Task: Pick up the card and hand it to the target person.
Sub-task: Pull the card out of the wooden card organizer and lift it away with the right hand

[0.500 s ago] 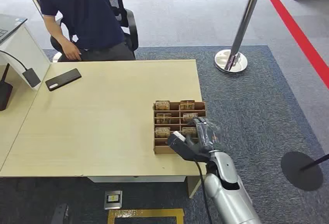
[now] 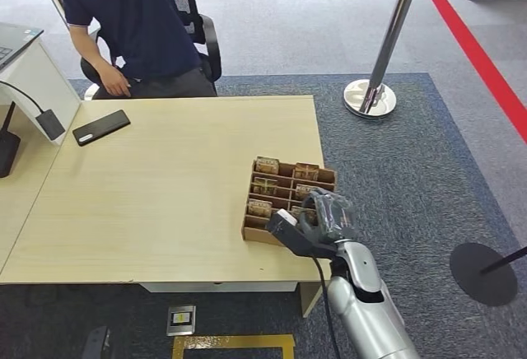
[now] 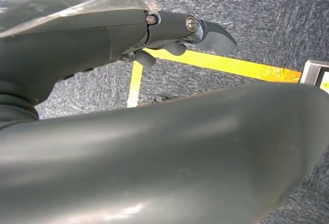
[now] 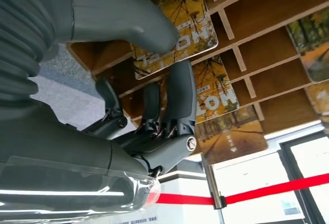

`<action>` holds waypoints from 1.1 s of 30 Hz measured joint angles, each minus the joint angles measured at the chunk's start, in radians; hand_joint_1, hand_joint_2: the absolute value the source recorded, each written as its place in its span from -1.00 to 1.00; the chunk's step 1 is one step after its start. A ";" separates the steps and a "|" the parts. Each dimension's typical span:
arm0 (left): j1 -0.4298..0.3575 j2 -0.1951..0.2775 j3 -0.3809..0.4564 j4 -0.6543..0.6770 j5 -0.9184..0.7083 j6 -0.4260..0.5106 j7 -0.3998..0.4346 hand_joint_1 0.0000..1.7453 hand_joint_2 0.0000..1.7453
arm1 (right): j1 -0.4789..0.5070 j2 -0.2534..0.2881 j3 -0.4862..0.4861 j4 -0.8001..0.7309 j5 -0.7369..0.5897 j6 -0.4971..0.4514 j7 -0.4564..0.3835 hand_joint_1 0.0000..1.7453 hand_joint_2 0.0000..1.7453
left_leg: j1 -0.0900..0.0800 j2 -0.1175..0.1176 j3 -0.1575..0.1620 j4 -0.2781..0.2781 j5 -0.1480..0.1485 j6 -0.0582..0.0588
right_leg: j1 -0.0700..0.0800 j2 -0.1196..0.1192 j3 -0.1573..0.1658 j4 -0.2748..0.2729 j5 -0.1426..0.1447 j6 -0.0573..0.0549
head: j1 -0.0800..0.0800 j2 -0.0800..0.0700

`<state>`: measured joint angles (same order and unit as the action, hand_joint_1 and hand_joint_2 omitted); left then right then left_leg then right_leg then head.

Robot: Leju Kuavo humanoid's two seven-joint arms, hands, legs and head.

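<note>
Wooden slots of the card rack (image 2: pixel 289 179) lie just beyond our right hand (image 2: pixel 318 221) in the head view, the rack skewed on the table (image 2: pixel 168 194). At the right wrist, thumb and fingers (image 4: pixel 180 98) close around a card (image 4: pixel 182 18), not yet lifted. We should pinch firmly and draw along the slot. Our left hand (image 3: pixel 116 34) hangs, fingers curled, holding nothing.

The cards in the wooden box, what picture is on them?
The cards show yellow-orange autumn trees with pale lettering, sitting in the brown wooden box. The right wrist view shows it best.
</note>
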<state>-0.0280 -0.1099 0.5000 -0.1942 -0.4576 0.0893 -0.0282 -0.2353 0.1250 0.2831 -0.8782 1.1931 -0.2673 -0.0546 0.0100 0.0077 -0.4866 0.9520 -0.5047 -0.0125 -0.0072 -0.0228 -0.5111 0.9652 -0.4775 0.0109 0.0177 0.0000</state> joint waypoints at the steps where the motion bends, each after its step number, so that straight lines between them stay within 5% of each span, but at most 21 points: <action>1: 0.000 0.000 0.000 0.000 0.000 0.000 0.000 -1.00 -1.00 | 0.000 0.000 0.000 0.000 0.000 -0.001 0.000 0.94 1.00 | 0.000 0.000 0.000 0.000 0.000 0.000 | 0.000 0.000 0.000 0.000 0.000 0.000 | 0.000 0.000; 17: 0.000 0.000 0.012 0.000 -0.007 0.000 -0.002 -1.00 -1.00 | 0.013 0.004 0.000 -0.025 0.011 -0.006 -0.018 1.00 1.00 | 0.000 0.000 0.000 0.000 0.000 0.000 | 0.000 0.000 0.000 0.000 0.000 0.000 | 0.000 0.000; 33: 0.000 -0.002 0.048 0.000 -0.019 -0.009 -0.020 -1.00 -1.00 | 0.096 -0.102 0.106 -0.489 -0.076 0.163 -0.106 1.00 1.00 | 0.000 0.000 -0.001 0.000 0.000 0.000 | 0.000 0.000 -0.001 0.000 0.000 0.000 | 0.000 0.000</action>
<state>-0.0281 -0.1114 0.5478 -0.1942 -0.4764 0.0801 -0.0482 -0.1392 0.0233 0.3890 -1.3674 1.1166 -0.1047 -0.1608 0.0099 0.0077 -0.4878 0.9521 -0.5044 -0.0126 -0.0073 -0.0228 -0.5122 0.9651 -0.4773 0.0108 0.0176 0.0000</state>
